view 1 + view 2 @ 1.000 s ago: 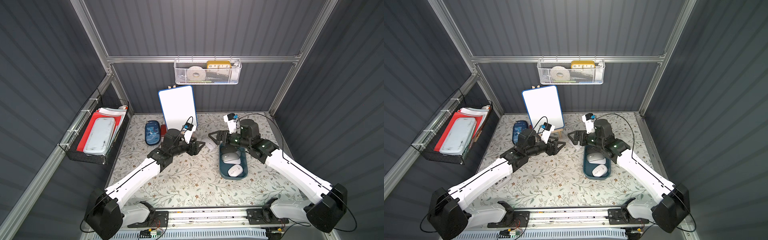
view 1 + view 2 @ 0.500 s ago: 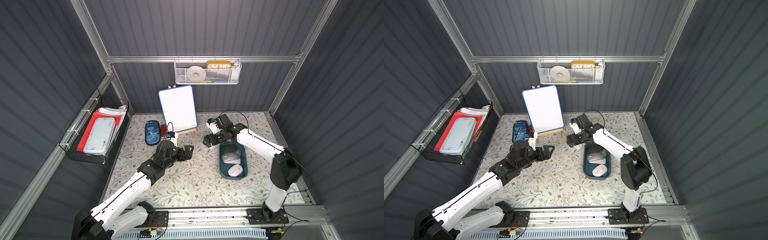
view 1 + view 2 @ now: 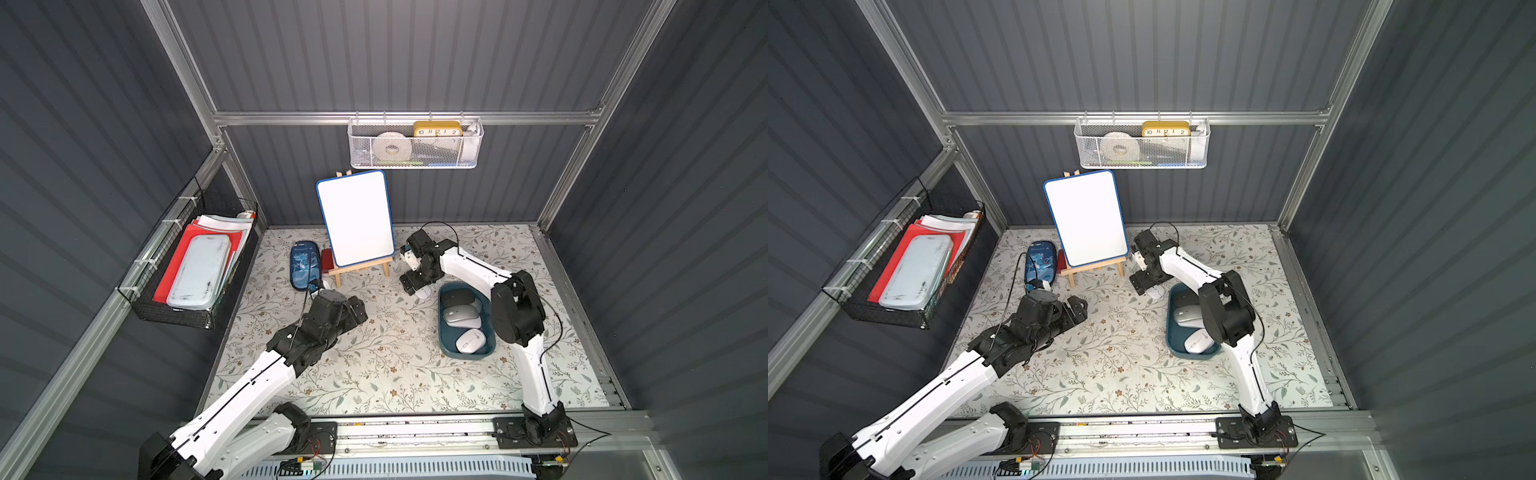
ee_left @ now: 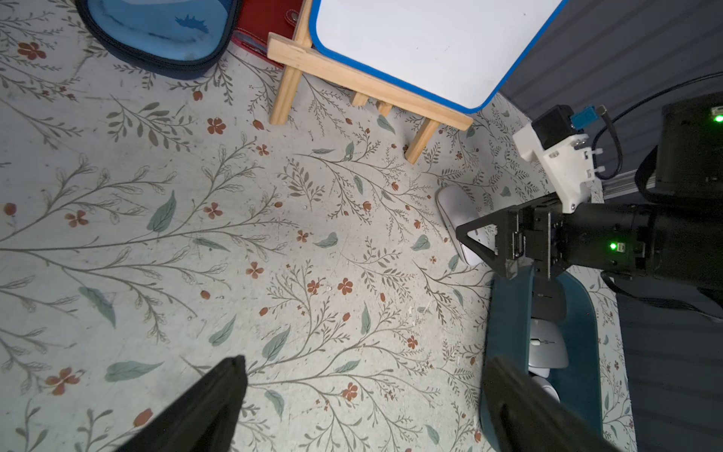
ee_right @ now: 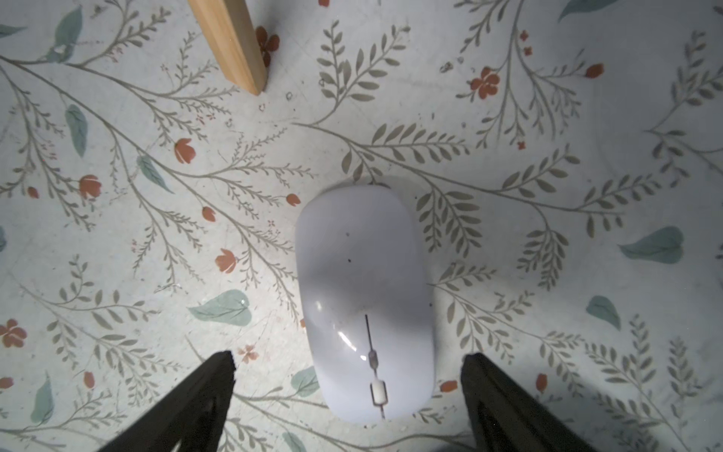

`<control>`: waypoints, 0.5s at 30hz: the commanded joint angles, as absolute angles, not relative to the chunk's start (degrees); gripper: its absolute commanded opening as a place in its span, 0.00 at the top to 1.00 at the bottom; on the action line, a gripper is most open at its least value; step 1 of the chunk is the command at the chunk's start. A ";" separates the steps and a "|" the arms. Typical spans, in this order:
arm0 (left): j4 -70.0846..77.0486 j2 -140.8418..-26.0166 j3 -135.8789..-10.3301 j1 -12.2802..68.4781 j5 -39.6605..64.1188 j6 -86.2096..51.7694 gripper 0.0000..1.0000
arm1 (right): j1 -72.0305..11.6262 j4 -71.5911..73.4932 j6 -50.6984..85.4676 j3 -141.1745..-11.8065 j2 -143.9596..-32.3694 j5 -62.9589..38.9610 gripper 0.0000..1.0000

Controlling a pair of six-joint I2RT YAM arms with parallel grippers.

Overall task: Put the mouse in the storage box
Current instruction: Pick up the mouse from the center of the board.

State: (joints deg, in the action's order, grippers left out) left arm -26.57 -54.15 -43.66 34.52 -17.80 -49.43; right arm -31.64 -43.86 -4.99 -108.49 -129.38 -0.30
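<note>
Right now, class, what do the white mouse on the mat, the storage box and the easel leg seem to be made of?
White mouse: probably glossy plastic; sharp highlights on its smooth shell.
Storage box: likely moulded plastic, satin teal; rounded, seamless walls.
Easel leg: pale unpainted wood; faint grain lines show, finish matte.

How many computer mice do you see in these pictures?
4. In the storage box: black mouse, grey mouse, white mouse. On the table, under the right hand: fourth mouse. The arm may hide more.

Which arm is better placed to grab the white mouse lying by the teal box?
Right. The right hand, open, hangs over the mouse beside the storage box; the left hand is farther away.
</note>
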 commanded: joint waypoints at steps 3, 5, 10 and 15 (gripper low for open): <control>-29.07 -52.91 -44.02 34.54 -19.69 -50.55 0.00 | -32.18 -45.85 -5.28 -112.16 -133.05 2.70 0.10; -29.34 -53.34 -44.37 34.54 -19.77 -50.45 0.01 | -32.39 -46.39 -4.94 -113.10 -134.30 3.40 0.13; -29.86 -54.70 -44.93 34.53 -20.34 -50.45 0.01 | -32.78 -47.53 -4.29 -115.22 -137.42 6.09 0.20; -30.36 -55.53 -45.23 34.53 -20.39 -50.36 0.01 | -33.52 -48.86 -3.89 -116.28 -139.48 5.60 0.27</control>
State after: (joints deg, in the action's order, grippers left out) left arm -28.60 -55.27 -43.77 34.52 -19.42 -49.78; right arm -32.82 -46.02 -4.36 -115.59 -137.58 4.58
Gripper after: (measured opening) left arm 0.994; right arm 0.736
